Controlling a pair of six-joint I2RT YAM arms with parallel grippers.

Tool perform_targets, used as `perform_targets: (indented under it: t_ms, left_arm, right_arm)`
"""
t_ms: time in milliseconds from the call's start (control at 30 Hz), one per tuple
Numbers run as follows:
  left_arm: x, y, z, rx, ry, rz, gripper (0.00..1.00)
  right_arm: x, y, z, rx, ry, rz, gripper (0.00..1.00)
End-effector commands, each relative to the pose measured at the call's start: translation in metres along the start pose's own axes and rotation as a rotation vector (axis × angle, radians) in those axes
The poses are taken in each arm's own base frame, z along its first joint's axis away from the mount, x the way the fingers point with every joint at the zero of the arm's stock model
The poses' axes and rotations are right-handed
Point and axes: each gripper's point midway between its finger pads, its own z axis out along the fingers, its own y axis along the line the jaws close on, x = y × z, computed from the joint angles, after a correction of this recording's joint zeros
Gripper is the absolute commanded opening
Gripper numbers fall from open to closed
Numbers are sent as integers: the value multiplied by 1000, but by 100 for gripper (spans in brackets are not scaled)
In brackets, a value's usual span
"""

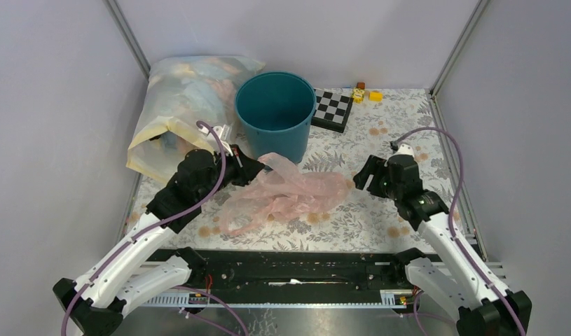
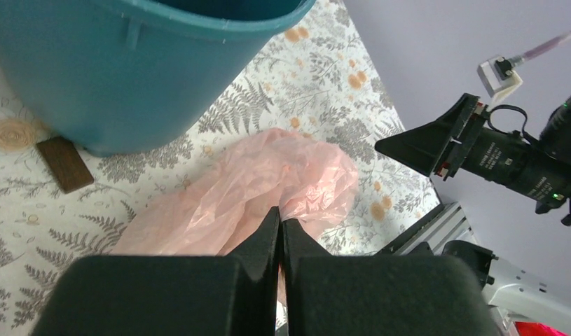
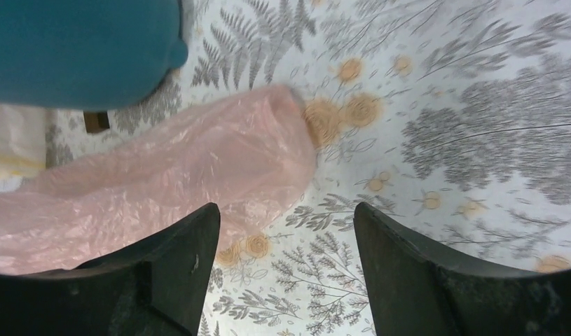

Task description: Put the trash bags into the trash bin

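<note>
Two containers stand beyond the left gripper (image 2: 279,222): a big clear sack (image 1: 184,105) stuffed with bags, and closer in, the upright teal trash bin (image 1: 274,112). The pink trash bag (image 1: 289,192) lies crumpled between both grippers. The left gripper is pinched tight on its film. The right gripper (image 3: 286,231) gapes wide at the bag's other end, gripping nothing.

We see the trash bag (image 1: 289,192), in front of the trash bin (image 1: 275,115), as thin, crinkled, translucent pink film with a faint sheen. The trash bin is smooth teal plastic, softly glossy. Left of it, a sack (image 1: 177,105) of clear wrinkled plastic. Under it, the table cover (image 1: 352,224) looks matt. Beside its foot, a small block (image 2: 65,163) looks wooden.
</note>
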Motion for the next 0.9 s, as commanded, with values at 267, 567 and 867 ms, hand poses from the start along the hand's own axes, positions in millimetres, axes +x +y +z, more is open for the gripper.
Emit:
perform_targets:
  t_ms: [267, 567, 867]
  left_arm:
    - [6, -2, -12, 47, 5, 53, 0]
    - [5, -5, -13, 58, 2, 50, 0]
    - [6, -3, -11, 52, -1, 44, 0]
  right_arm:
    - [40, 36, 63, -240, 136, -42, 66]
    - [38, 44, 97, -276, 104, -7, 63]
    - [52, 12, 117, -164, 104, 48, 66]
